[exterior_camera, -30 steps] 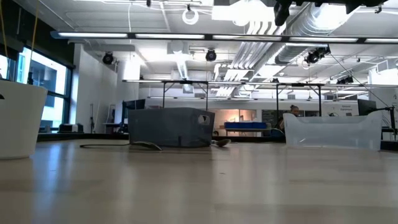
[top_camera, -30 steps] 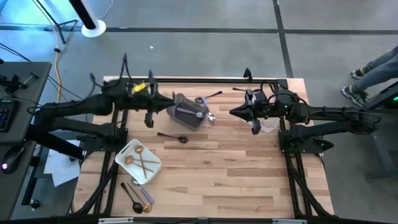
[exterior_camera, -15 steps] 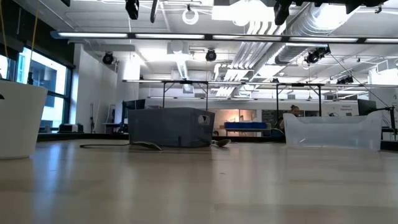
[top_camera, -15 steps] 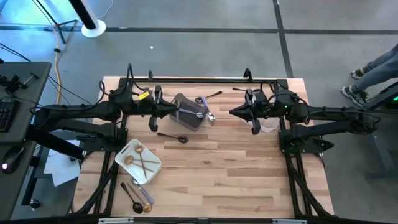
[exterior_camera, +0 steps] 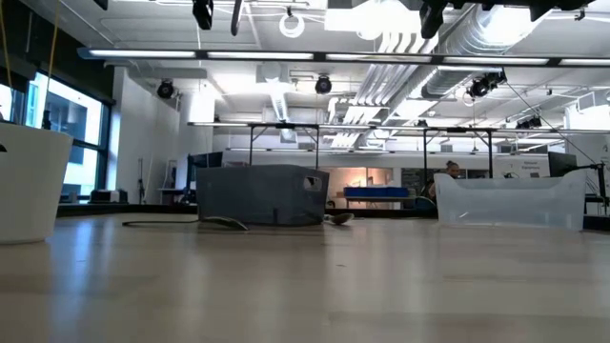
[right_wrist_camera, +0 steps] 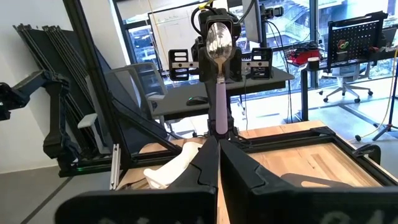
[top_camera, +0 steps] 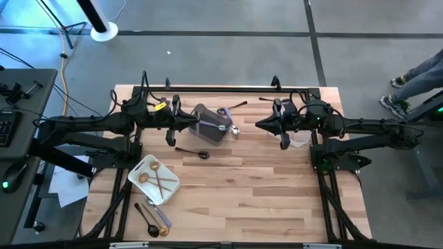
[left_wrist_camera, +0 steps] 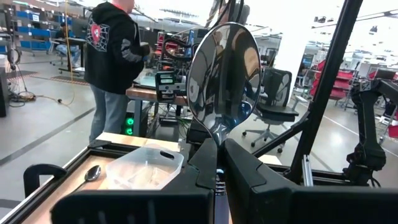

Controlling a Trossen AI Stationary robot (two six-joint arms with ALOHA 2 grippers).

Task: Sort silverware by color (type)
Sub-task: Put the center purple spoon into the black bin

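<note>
Lilac plastic forms the handle of the spoon (right_wrist_camera: 218,81) that the left gripper holds upright, jaws closed on its stem, above the counter (top_camera: 263,187) near the grey bin. The left gripper (left_wrist_camera: 218,163) has its jaws clamped on this shiny silver spoon (left_wrist_camera: 222,78), bowl up, raised beside the grey bin (top_camera: 210,124).

A person's black jacket (left_wrist_camera: 111,45) in the left wrist view bears a red-and-white emblem on the back; its lettering is too small to read. No other writing can be made out.

On the counter a dark spoon (top_camera: 193,151) lies just in front of the bin, and a black utensil (top_camera: 236,106) lies behind it. The white tray (top_camera: 154,180) holds gold pieces (top_camera: 159,181); more dark and gold spoons (top_camera: 152,219) lie near the counter's front left edge.

In the low view the bin (exterior_camera: 263,195) and the tub (exterior_camera: 510,200) hide whatever they contain, and only the tips of both arms show, cut off at the upper edge. A person's legs (top_camera: 414,81) are cropped at the right of the high view.
</note>
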